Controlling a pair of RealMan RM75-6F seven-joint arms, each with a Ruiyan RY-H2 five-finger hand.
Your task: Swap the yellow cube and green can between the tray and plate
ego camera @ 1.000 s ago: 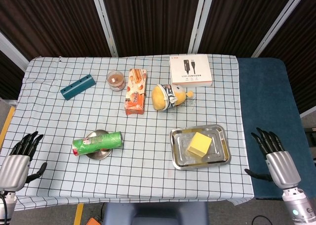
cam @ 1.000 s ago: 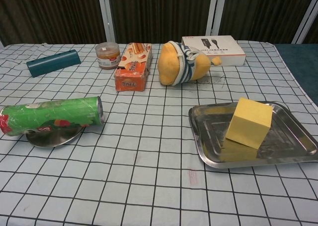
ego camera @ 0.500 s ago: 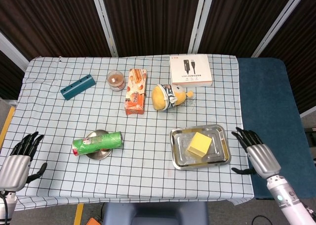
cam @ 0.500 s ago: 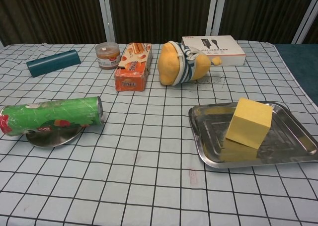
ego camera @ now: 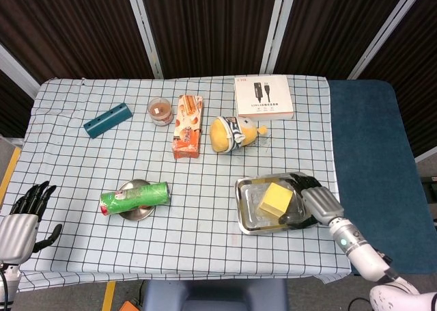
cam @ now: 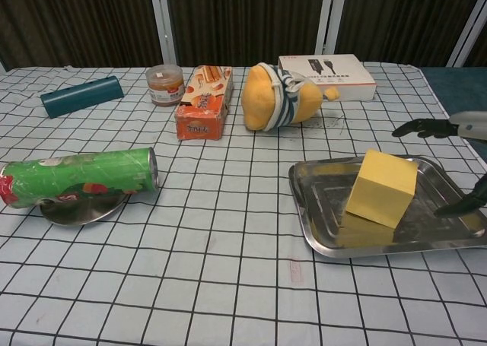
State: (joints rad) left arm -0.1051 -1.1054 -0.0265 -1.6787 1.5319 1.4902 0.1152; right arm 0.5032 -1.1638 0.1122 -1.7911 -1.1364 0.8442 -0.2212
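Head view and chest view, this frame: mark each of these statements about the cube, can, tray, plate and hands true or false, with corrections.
1. The yellow cube sits in the tray. True.
2. The green can stands upright on the plate. False: it lies on its side across the plate.
3. The right hand grips the cube. False: its fingers are spread over the tray's right side, apart from the cube.
4. The left hand holds nothing, at the table's near left edge. True.
5. The plush toy lies inside the tray. False: it lies on the cloth beyond the tray, beside the white box.
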